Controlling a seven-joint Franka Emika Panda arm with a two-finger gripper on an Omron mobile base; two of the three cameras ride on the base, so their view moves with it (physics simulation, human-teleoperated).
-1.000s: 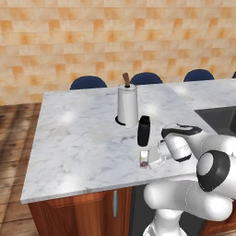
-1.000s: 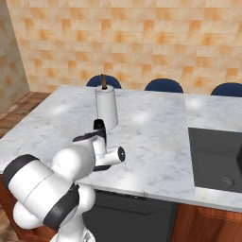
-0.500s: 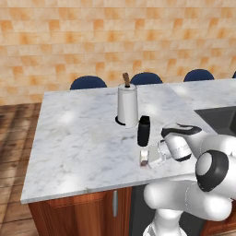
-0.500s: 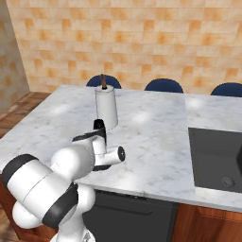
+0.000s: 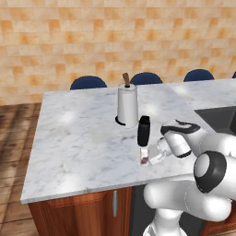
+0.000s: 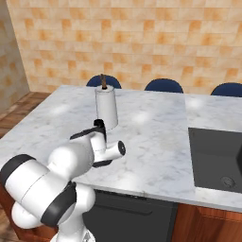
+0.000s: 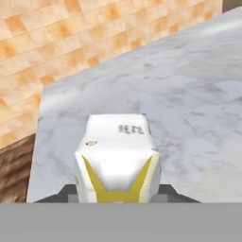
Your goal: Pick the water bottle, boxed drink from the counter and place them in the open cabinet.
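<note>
Orange-tan brick tiling backs a kitchen island whose marble counter (image 5: 78, 138) sits over a reddish wood base, with blue chair backs (image 5: 87, 83) lined along its far edge and wooden floorboards to the left. Near the middle of the slab stands a white paper-towel roll (image 5: 127, 105) on a dark foot with a brown-tipped post, and just in front of it, toward the robot, the black water bottle (image 5: 144, 131) stands upright, close to the roll but apart from it. Right below the bottle, near the front edge of the counter, is the boxed drink (image 5: 148, 156), a small pale carton with a reddish mark low on its side, lifted just off the marble. The gripper (image 5: 154, 156) reaches in level from the right and its jaws are pinched on the carton, one dark fingertip on each side; in the hand view the carton (image 7: 117, 158) sits squarely between the two tips, its white top and yellow-edged face turned to the camera, with bare marble (image 7: 189, 108) stretching beyond it. From the right base view the arm's white body covers the carton, and the bottle (image 6: 99, 126) shows as a sliver of black beside the wrist, in front of the paper-towel roll (image 6: 107, 108). A dark sink (image 6: 215, 158) is set into the marble well to the right
</note>
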